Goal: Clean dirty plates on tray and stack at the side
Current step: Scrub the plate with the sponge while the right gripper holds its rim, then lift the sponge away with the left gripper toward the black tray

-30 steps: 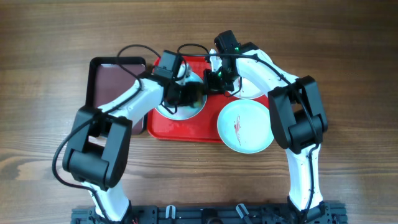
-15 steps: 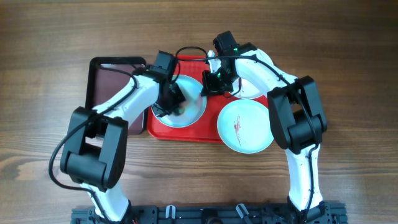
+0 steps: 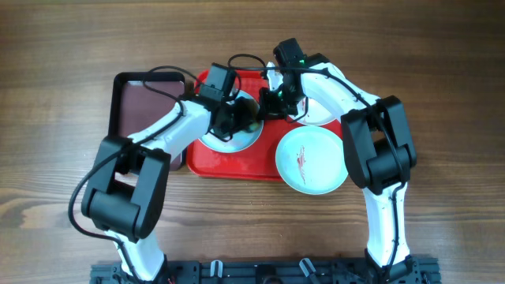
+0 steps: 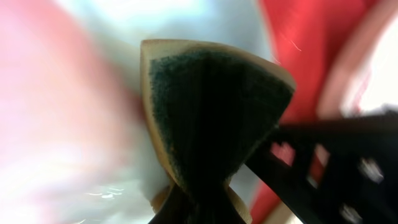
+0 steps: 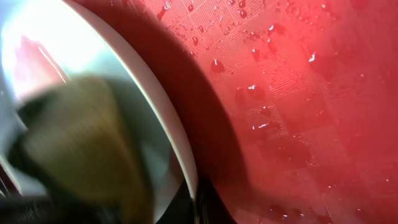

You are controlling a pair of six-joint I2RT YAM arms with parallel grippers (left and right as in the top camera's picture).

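Clamping sponge (image 4: 211,118), left tool (image 3: 239,120) over blue plate (image 3: 224,143) on red tray (image 3: 237,167), right tool (image 3: 272,101) pinching its rim

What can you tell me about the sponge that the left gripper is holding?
The sponge is a tan foam pad with a dark green scouring face. The left gripper pinches it at its lower end, so it folds and fans out, green side toward the wrist camera. It sits over the pale blue plate on the red tray. The blur hides whether it presses on the plate. From overhead it shows only as a dark patch under the gripper.
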